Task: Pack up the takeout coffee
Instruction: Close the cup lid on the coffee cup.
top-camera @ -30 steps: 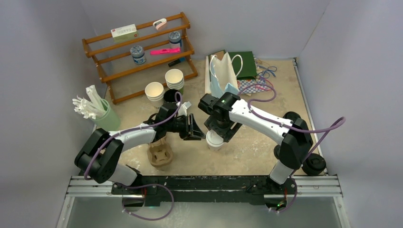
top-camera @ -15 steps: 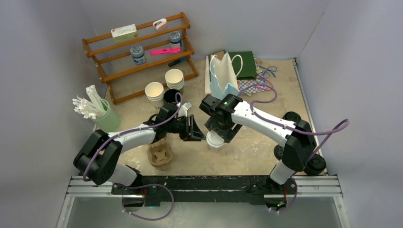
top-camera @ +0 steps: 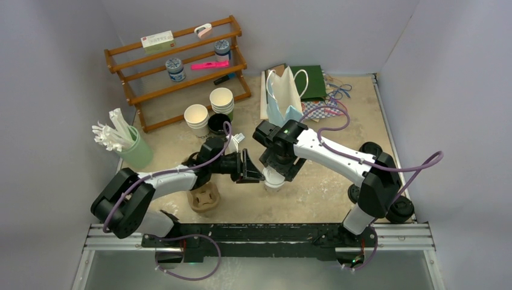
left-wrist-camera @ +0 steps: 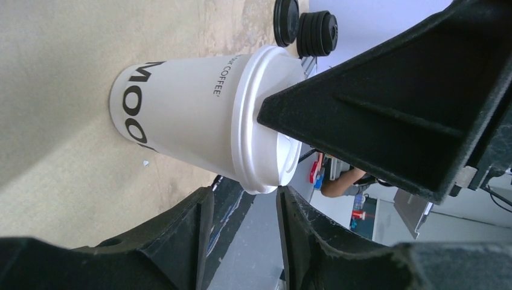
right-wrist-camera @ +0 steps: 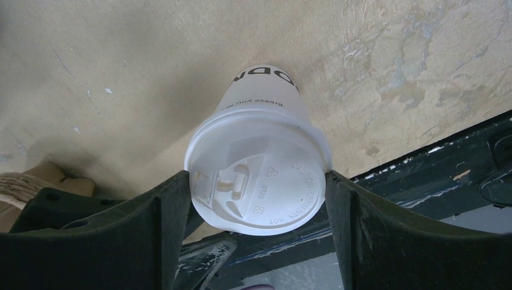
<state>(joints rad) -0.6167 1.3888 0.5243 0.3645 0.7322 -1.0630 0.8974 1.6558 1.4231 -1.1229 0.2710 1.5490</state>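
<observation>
A wooden rack (top-camera: 181, 66) and stacked cups (top-camera: 221, 99) fill the back left, a paper bag (top-camera: 284, 90) stands behind centre, and black lids (top-camera: 399, 209) sit at the right edge. The brown carrier (top-camera: 204, 198) rests under the left arm. The white-lidded cup (top-camera: 273, 177) stands upright mid-worktop (top-camera: 314, 193). The right tool (top-camera: 278, 169) comes down over it, spread wide, its fingers (right-wrist-camera: 175, 211) pressed against both sides of the lid's rim. The left tool (top-camera: 249, 167) crowds in just beside the cup, partly spread, gripping nothing; whether it touches the lid I cannot tell.
</observation>
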